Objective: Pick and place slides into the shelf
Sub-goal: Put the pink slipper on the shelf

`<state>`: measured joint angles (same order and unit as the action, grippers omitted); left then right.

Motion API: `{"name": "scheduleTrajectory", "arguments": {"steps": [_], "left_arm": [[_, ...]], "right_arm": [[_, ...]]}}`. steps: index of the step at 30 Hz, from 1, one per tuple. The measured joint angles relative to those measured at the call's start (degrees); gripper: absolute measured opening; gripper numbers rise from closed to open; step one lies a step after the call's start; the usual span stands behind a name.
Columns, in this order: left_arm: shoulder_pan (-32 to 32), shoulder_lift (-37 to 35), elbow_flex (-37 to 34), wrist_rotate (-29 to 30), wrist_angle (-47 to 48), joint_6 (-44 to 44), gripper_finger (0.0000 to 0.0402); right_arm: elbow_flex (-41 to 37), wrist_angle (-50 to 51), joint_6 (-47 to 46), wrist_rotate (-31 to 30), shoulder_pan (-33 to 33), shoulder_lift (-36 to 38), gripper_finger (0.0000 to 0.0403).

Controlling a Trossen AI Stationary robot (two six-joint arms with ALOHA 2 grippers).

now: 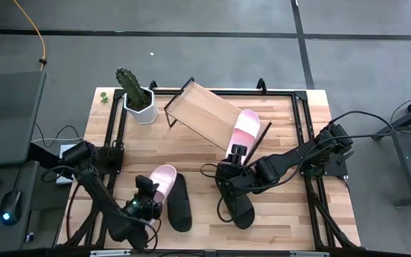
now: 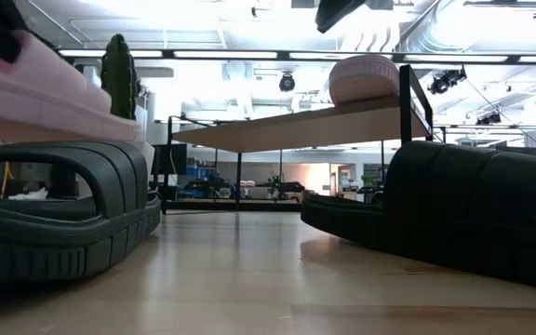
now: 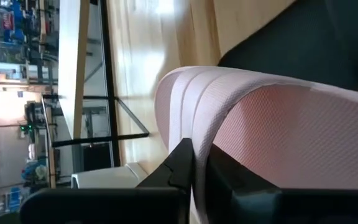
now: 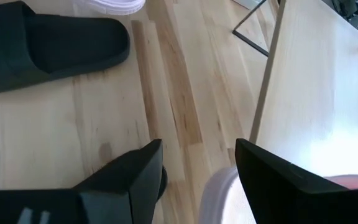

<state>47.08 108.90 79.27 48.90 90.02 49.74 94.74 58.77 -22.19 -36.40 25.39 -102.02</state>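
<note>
We read this as the pick step for the second pink slide (image 1: 162, 180). Left gripper (image 1: 147, 191) is raised well above the near-left of the bench (image 1: 277, 214), jaws closed on the edge of that slide's strap; the left wrist view shows pink strap pinched between the dark fingers (image 3: 182, 165). The slide is held up just beside a black slide (image 1: 180, 203), and in the low view its sole looks lifted above that black one.

One pink slide (image 1: 247, 128) is already on the shelf (image 1: 202, 113), at its right end. The other black slide (image 1: 238, 207) lies on the bench under the right gripper (image 1: 237, 158), whose jaws are open and empty, hovering at the shelf's near edge.

Next move, in our judgement: carry toward the shelf, set down on bare board left of the pink one. Shelf is slanted and skewed on the bench, so placement angle matters. Right arm sits close to that path.

Hard to see: grip depth on the strap. Left jaw tips are hidden from above. The low view is partly blocked by both black slides.
</note>
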Motion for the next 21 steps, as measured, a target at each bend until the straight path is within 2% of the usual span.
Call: {"name": "scheduleTrajectory", "arguments": {"steps": [8,14,21], "left_arm": [[-7.2,0.0,0.0,0.3,0.0,-4.1,0.0007],[-10.9,0.0,0.5,4.2,0.0,-7.9,0.0004],[-11.4,0.0,8.6,7.8,0.0,-11.7,0.0007]], "right_arm": [[0.0,7.6,-5.7,-3.2,0.0,0.0,0.0193],[0.0,12.2,-9.5,-3.8,0.0,0.0,0.0193],[0.0,13.5,-10.9,-5.6,0.0,0.0,0.0193]]}}
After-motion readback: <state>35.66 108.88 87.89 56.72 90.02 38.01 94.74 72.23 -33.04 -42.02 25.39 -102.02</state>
